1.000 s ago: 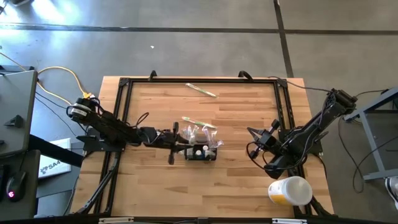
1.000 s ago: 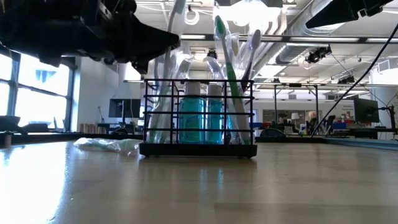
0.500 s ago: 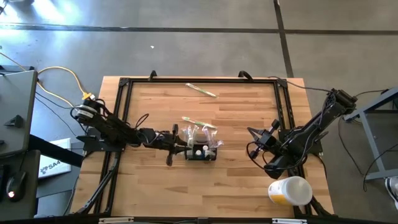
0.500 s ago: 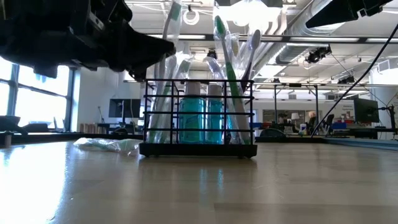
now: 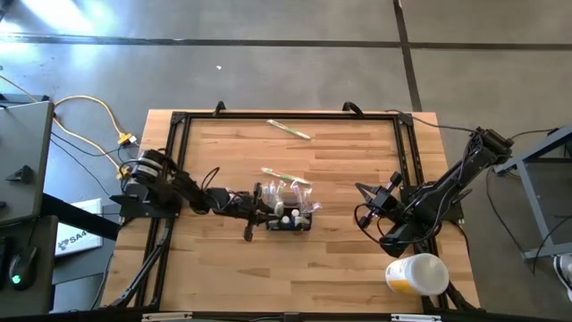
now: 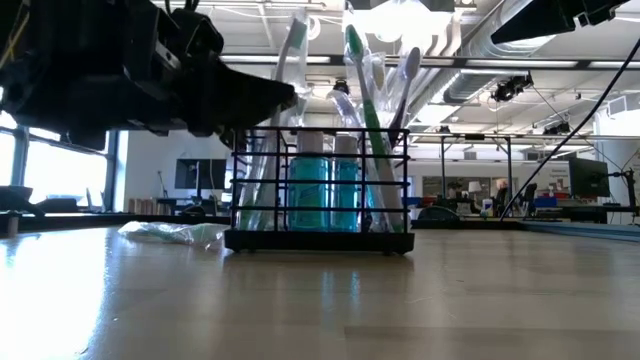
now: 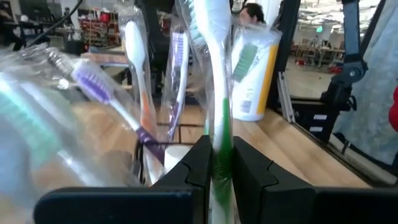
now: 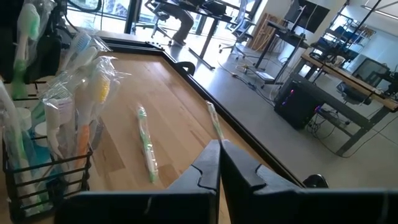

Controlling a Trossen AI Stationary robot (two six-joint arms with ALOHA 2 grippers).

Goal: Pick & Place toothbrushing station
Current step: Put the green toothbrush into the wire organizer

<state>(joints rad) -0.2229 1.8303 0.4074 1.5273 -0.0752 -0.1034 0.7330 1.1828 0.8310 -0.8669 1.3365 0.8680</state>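
Note:
The toothbrushing station [image 5: 289,219] is a small black wire caddy [image 6: 320,190] standing at the table's middle. It holds blue bottles and several wrapped toothbrushes. At the caddy's left end, my left gripper [image 5: 264,209] is shut on a green-and-white toothbrush [image 7: 217,93], which stands upright with its head [image 6: 290,40] above the caddy's rim. My right gripper [image 5: 362,190] hovers shut and empty near the table's right edge, its fingers [image 8: 211,162] pressed together. My left gripper pinches the toothbrush's green handle [image 7: 219,146] between its two fingers [image 7: 200,163], below the white head. The fingers come in about level from the table's left and lie across the brush. The brush stands nearly upright, its lower part hidden among the caddy's wires and wrappers.
One loose toothbrush [image 5: 289,129] lies near the table's far edge, another [image 5: 284,176] just beyond the caddy. A white-and-yellow tub stands upright at the near right corner. A black frame [image 5: 179,121] rims the wooden table.
My left gripper has sunk and edged toward the caddy, still shut on the toothbrush. The brush has come down with it, so its head stands lower against the caddy's left end.

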